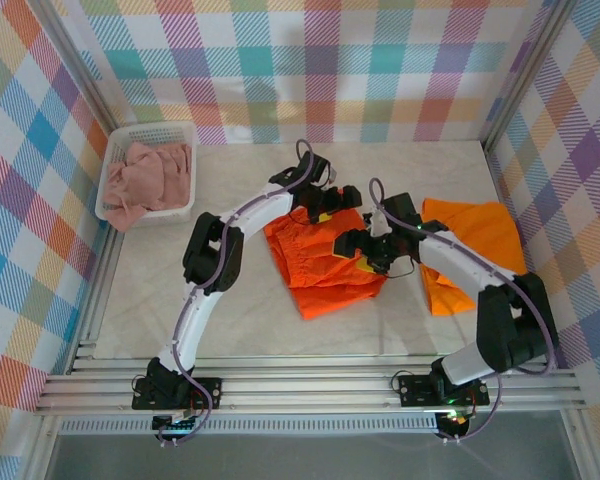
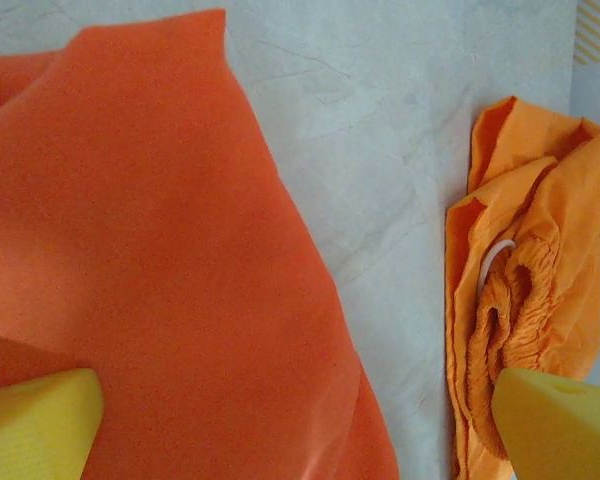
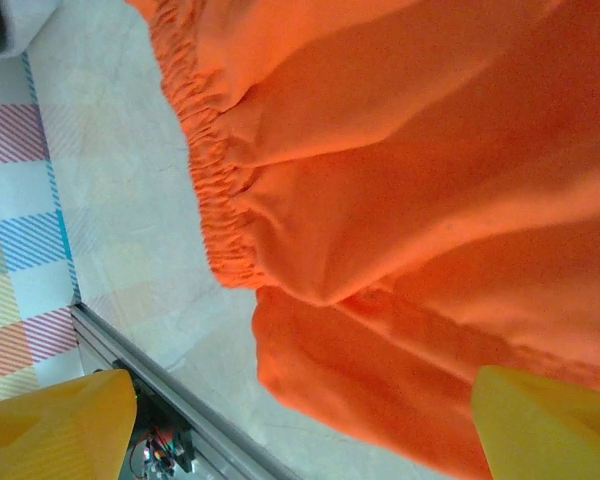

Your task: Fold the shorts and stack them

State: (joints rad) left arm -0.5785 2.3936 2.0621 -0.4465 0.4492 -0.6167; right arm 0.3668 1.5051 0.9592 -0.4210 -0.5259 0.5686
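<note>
Orange-red shorts point(image 1: 320, 268) seemingly part-folded at centre under left gripper point(image 1: 325, 212) and right gripper point(image 1: 366, 263), both spread wide, empty; lighter orange pair point(image 1: 475, 235) at three o'clock, pink pair point(image 1: 150, 175) in basket point(image 1: 158, 129) at ten o'clock, nothing stacked.

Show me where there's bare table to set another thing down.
Bare table lies left of the left arm, in front of the basket, and along the back wall. The middle is crowded: both arms over the darker orange shorts, with the lighter orange shorts beside them.
</note>
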